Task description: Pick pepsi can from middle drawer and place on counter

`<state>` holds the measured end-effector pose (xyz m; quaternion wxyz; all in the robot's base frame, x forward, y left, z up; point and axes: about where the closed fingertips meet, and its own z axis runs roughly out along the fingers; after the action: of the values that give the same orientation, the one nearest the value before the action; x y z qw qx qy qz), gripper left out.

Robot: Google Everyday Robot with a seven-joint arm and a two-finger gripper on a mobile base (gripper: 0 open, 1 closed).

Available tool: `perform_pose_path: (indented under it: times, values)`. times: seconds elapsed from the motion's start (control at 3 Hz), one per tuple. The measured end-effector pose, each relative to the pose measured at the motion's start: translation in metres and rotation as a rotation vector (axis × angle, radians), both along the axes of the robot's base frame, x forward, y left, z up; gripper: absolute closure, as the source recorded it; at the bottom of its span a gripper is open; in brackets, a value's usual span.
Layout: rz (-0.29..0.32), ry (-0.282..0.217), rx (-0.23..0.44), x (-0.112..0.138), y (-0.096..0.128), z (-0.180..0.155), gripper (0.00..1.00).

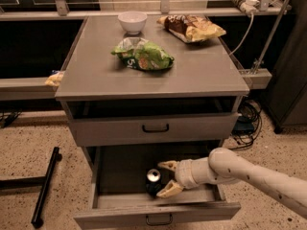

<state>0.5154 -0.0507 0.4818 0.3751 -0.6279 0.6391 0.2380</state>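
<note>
The pepsi can (pixel 153 177), dark with a silver top, stands upright in the pulled-out middle drawer (pixel 158 210). My gripper (pixel 162 178) reaches into the drawer from the right at can height. Its two tan fingers (pixel 167 165) are spread open, one behind and one in front of the can's right side, not closed on it. The grey counter (pixel 201 71) is above, over the closed upper drawer (pixel 154 127).
On the counter lie a white bowl (pixel 132 21), a green chip bag (pixel 142 55) and a brown-yellow snack bag (pixel 192 28). A black stand leg (pixel 45 186) lies on the floor at left. Cables (pixel 247 116) hang at right.
</note>
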Motion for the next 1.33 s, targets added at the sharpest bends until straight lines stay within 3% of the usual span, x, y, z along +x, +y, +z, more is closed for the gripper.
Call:
perform_pose_path:
  times: [0.67,1.33]
  values:
    - [0.024,-0.028,0.044,0.023,0.011,-0.013,0.18]
    - [0.023,-0.006,0.079,0.041,0.019,-0.043,0.20]
